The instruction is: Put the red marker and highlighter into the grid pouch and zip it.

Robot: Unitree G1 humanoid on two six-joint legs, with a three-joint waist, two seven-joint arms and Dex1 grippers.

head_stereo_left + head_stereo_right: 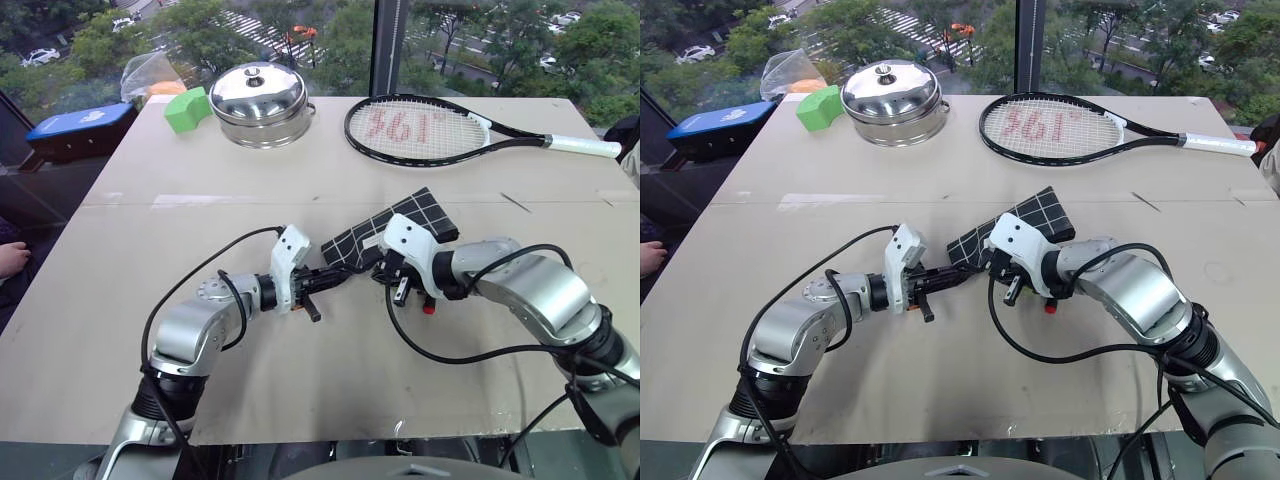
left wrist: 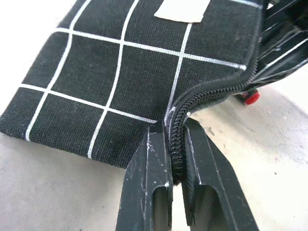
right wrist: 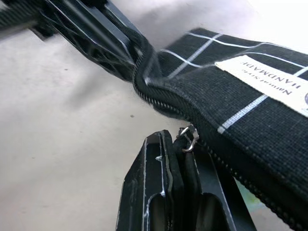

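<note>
Grid pouch: the grid pouch (image 1: 392, 232) lies on the surface (image 1: 150, 260) at its middle, slanting from near-left to far-right, with both arms meeting at its near-left end.
Left gripper: your left gripper (image 2: 176, 161) is clenched on the zipper end of the pouch, pinning that corner; in the left wrist view the zipper band runs straight between its fingers.
Right gripper: your right gripper (image 3: 185, 144) is clenched on the zipper pull (image 3: 189, 137), whose small metal ring shows just above its fingertips.
Red marker: a red end (image 2: 251, 97) peeks out just beyond the pouch's zipper edge; I judge this to be the marker, still outside on the table.
Highlighter: it is likely still outside the pouch.
Stage: judged as the unzipping step, with the pull near the left-held corner.
Risk, slip: the pull is small, so a sideways tug could let it slide out of the right gripper.
Risk, jam: if the marker's end lies across the teeth, the slider could stall against it.
Risk, drag: if the left grip loosens, the whole pouch could follow the pull instead of opening.
Bystanders: the tennis racket (image 1: 440, 128), steel pot (image 1: 260, 103) and green block (image 1: 186, 109) sit well apart at the far edge.
</note>
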